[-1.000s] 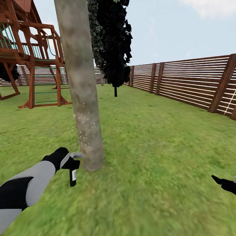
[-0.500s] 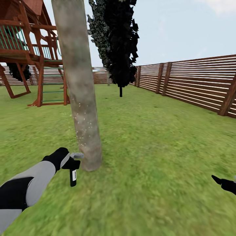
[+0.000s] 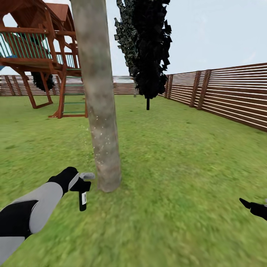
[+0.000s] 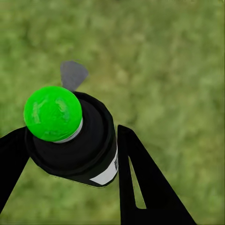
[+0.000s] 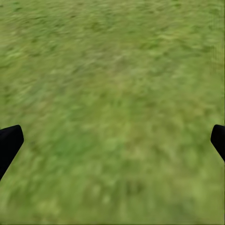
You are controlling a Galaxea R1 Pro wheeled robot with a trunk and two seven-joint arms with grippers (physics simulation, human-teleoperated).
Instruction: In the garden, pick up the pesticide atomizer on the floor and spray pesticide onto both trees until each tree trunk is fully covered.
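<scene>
A thick grey-brown tree trunk [image 3: 102, 111] rises from the lawn just left of the middle of the head view, with white spray specks [image 3: 99, 138] on its lower part. My left gripper [image 3: 79, 183] is shut on the pesticide atomizer [image 3: 82, 196], a black bottle with a white label and a grey nozzle that points at the trunk's base. In the left wrist view the atomizer [image 4: 75, 140] sits between the two black fingers [image 4: 140, 183], its green cap toward the camera. My right gripper [image 3: 252, 207] hangs low at the right edge, and the right wrist view shows it open [image 5: 112, 143] over grass.
A red-brown wooden playset [image 3: 40, 55] stands at the back left. A dark narrow cypress [image 3: 148, 48] grows behind the trunk. A brown slat fence [image 3: 230, 96] runs along the right side and the back. Grass [image 3: 178, 167] spreads to the right of the trunk.
The whole picture has shifted to the right, so the camera has turned left. Both arms keep their places in the view, and the atomizer stays in my left gripper.
</scene>
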